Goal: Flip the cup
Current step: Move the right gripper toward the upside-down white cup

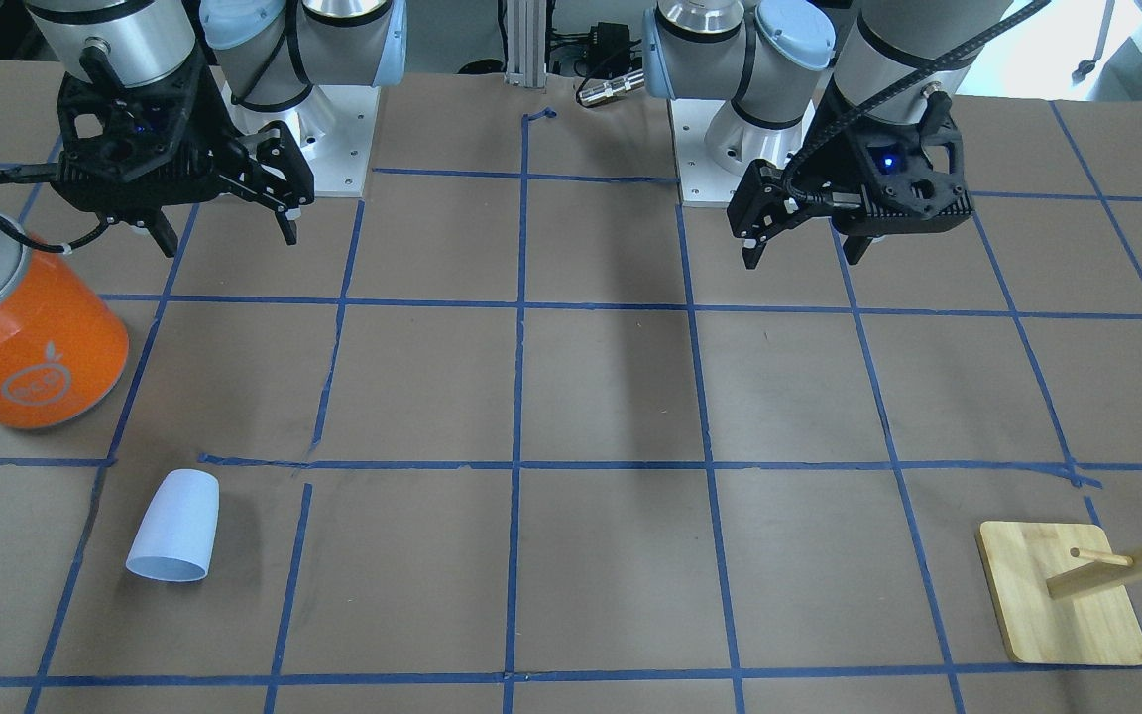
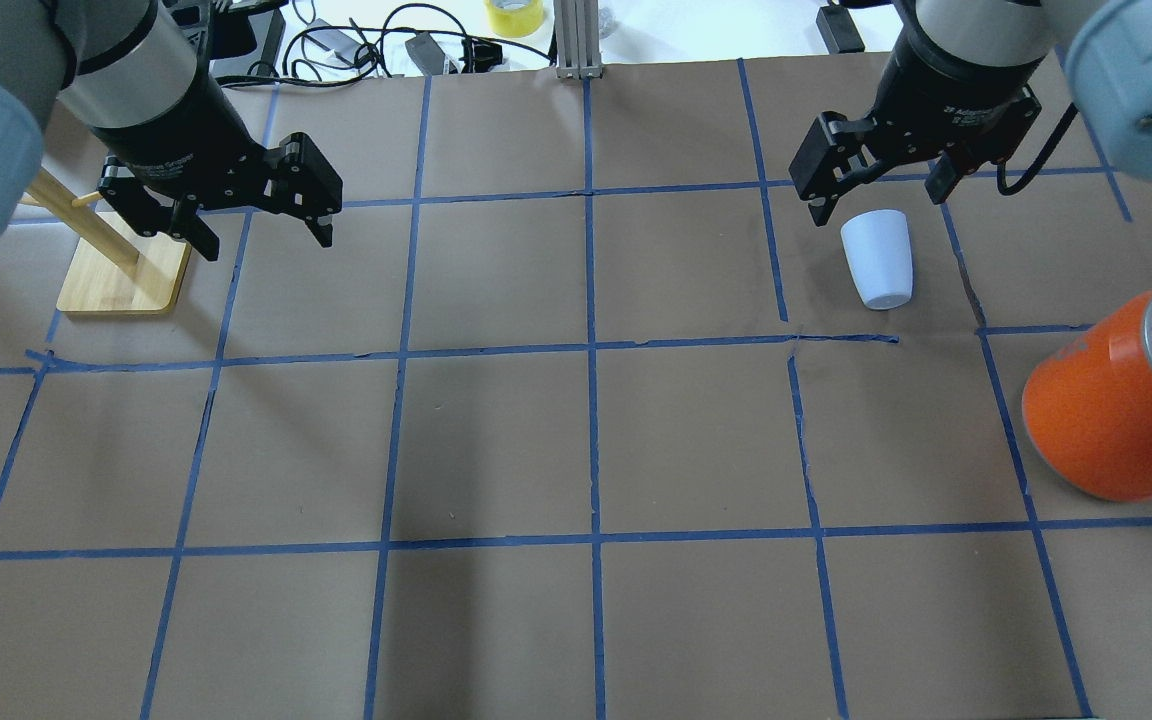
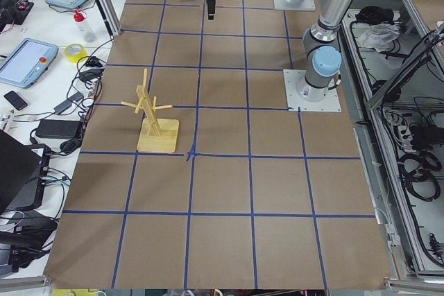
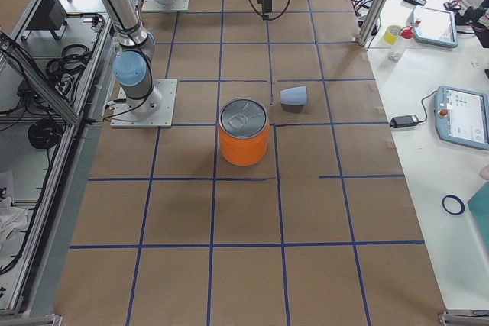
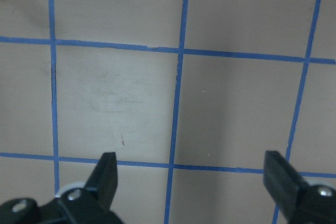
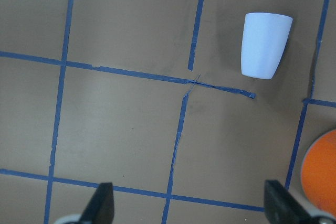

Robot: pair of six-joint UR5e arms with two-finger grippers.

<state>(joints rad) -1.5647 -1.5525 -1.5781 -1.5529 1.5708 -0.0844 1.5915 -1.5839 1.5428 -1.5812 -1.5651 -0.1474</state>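
Two grippers hang above the table (image 1: 611, 397) with nothing between their fingers: the right gripper (image 1: 229, 241) and the left gripper (image 2: 266, 243) both have their jaws spread wide. The cup (image 1: 174, 526) lies on its side on the robot's right half, wider end pointing away from the robot's base, near the orange can (image 1: 36, 347) but not touching it. It looks like thin, light plastic with smooth tapered walls, so it would probably roll or skid if nudged, and it could squirt out toward its narrow end under a hard squeeze. A gentle grip across the middle of the body seems safest. Brown paper (image 1: 928, 397) crossed by blue tape (image 1: 518, 397) covers the table, flat and likely giving some friction. The wooden stand (image 1: 1062, 595) sits well apart on the left side.
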